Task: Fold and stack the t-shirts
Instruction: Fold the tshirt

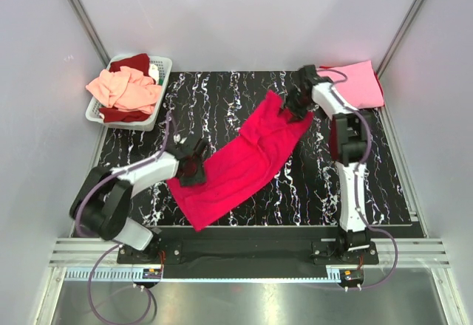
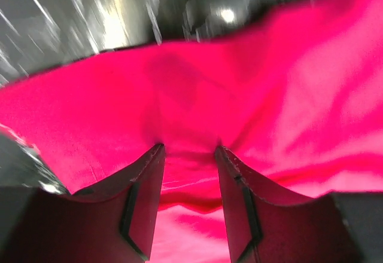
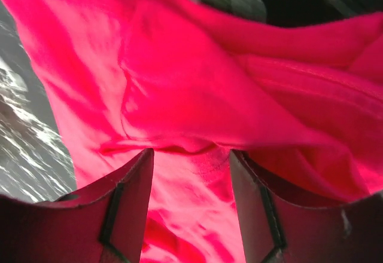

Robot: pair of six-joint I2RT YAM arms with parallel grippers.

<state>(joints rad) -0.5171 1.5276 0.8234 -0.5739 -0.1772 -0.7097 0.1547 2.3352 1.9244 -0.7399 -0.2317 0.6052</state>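
The crimson-red t-shirt (image 1: 244,162) lies stretched in a diagonal across the black marbled mat. My left gripper (image 1: 194,164) sits over its near-left edge. In the left wrist view the jaws (image 2: 188,148) stand apart with red cloth (image 2: 239,83) between and under them. My right gripper (image 1: 298,107) is at the shirt's far-right end. Its jaws (image 3: 190,150) are also apart over bunched red cloth (image 3: 179,83). A light pink t-shirt (image 1: 356,83) lies flat at the back right. A peach t-shirt (image 1: 126,89) and a dark maroon one (image 1: 131,62) are heaped in the basket.
The white slotted basket (image 1: 164,74) stands at the back left corner, on the mat. The marbled mat (image 1: 222,96) shows bare behind and in front of the red shirt. Grey walls close in on both sides and the back.
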